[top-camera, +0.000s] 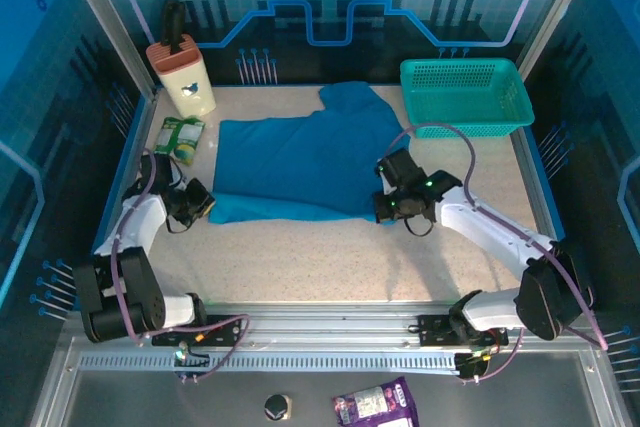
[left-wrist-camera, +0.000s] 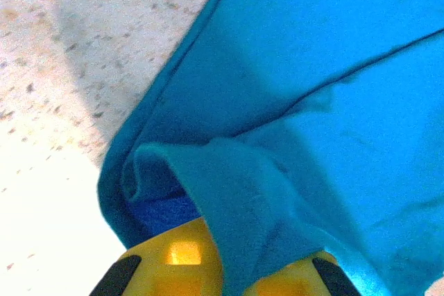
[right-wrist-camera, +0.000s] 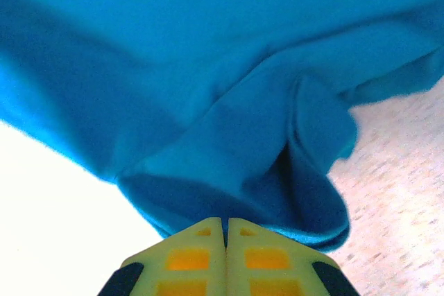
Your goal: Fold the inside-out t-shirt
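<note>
Two t-shirt (top-camera: 300, 162) corners pinched — cloth half-hides left claw (top-camera: 201, 203), less right claw (top-camera: 386, 206).

The left gripper (left-wrist-camera: 232, 272) is pinching a fold of the blue t-shirt (left-wrist-camera: 312, 123) at the bottom edge, its yellow fingers (left-wrist-camera: 177, 251) pressing in on either side of the cloth. The fabric is bunching into a rolled lip just above the fingers and spreading wide across the right side, with a thin seam line crossing it diagonally. The speckled table (left-wrist-camera: 76, 53) is showing at the upper left, bright near the bottom left corner.
</note>
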`<state>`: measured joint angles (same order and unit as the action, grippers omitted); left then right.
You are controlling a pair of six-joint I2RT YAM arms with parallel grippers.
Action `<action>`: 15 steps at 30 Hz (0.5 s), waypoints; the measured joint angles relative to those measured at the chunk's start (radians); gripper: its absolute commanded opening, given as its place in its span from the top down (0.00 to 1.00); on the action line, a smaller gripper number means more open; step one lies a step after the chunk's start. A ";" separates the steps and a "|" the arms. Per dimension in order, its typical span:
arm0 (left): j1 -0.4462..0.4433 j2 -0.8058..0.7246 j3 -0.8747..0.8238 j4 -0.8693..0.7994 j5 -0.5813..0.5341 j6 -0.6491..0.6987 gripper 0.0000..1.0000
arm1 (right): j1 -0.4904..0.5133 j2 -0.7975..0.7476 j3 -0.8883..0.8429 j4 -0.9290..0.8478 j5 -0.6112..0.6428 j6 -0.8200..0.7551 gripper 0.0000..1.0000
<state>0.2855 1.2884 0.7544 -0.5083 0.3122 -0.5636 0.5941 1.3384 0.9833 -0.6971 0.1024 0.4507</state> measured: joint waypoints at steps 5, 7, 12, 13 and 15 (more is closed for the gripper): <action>0.001 -0.152 -0.040 -0.030 -0.061 -0.034 0.92 | 0.090 -0.031 -0.050 -0.055 -0.064 0.061 0.93; 0.004 -0.223 -0.061 -0.048 -0.091 -0.045 0.80 | 0.114 -0.049 -0.066 -0.074 -0.083 0.078 0.64; 0.023 -0.396 -0.084 -0.111 -0.188 -0.069 0.66 | 0.134 -0.116 -0.087 -0.103 -0.112 0.089 0.48; 0.023 -0.422 -0.084 -0.116 -0.198 -0.067 0.65 | 0.133 -0.129 -0.087 -0.102 -0.111 0.089 0.47; 0.023 -0.457 -0.083 -0.123 -0.211 -0.066 0.65 | 0.130 -0.153 -0.087 -0.098 -0.111 0.088 0.47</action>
<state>0.3088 0.8310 0.6716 -0.6315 0.1009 -0.6296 0.7246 1.1854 0.8967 -0.7952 -0.0086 0.5388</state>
